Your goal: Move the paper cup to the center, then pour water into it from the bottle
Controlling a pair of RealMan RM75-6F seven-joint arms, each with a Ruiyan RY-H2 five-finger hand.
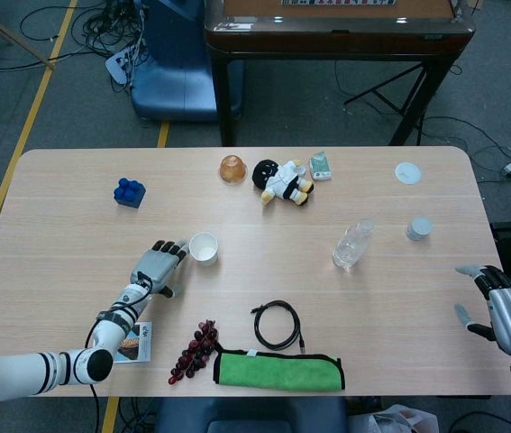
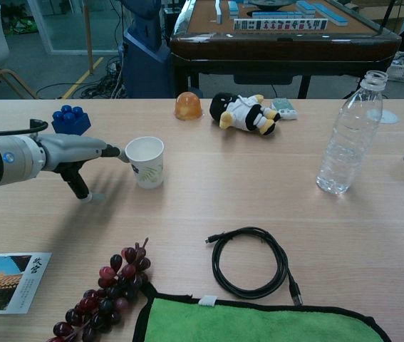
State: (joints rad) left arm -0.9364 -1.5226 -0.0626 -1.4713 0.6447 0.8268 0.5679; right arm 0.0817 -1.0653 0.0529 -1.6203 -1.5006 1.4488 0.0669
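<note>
The upright cup (image 1: 204, 248) is touched on its left by the left hand's (image 1: 158, 267) flat, ungrasping fingers (image 2: 113, 152), bottle (image 1: 352, 244) well off right.

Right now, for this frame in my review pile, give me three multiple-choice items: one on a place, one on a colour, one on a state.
1. Where does the paper cup stand?
A. beside the left hand's fingertips
B. beside the bottle
C. on the green cloth

2. What colour is the toy block?
A. red
B. blue
C. yellow

3. How is the bottle?
A. lying on its side
B. upright with a cap on
C. upright with its neck uncapped

Answers:
1 A: the cup sits at those fingertips, left of the table's middle.
2 B: both views show it blue.
3 C: the chest view shows it standing with an open mouth.
</note>
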